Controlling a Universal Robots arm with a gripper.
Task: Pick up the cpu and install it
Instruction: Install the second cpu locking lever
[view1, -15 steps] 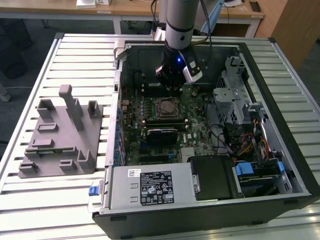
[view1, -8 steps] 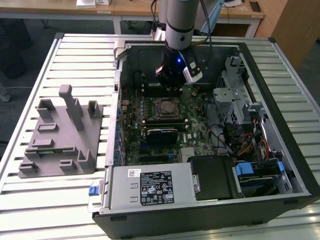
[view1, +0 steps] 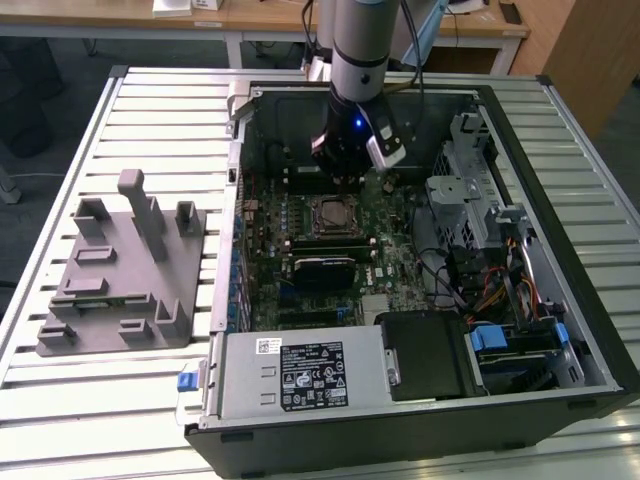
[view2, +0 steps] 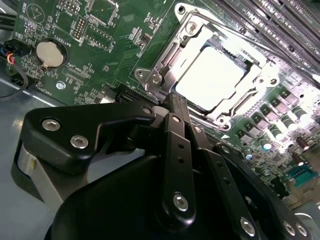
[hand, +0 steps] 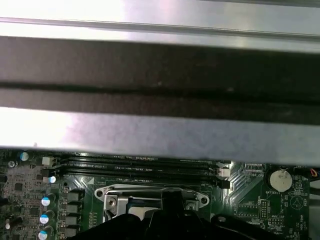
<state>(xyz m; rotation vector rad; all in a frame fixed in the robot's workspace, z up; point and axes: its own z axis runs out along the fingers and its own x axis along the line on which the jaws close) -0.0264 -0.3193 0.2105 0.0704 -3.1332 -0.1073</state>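
we see the cpu (view2: 212, 75) already lying flat in the socket (view1: 333, 214), which sits at the case's centre. our gripper (view1: 345, 180) hovers just at its twelve o'clock edge, fingers closed together, holding nothing. we judge a straight vertical lift safest here.

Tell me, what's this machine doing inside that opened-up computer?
A robot arm is reaching down into an open computer case that lies on a slatted table. Its tool hangs just above the motherboard socket, and the cpu, a pale silver square, sits inside the socket's metal frame. A grey holder tray with upright pegs rests on the table at the exterior view's left.
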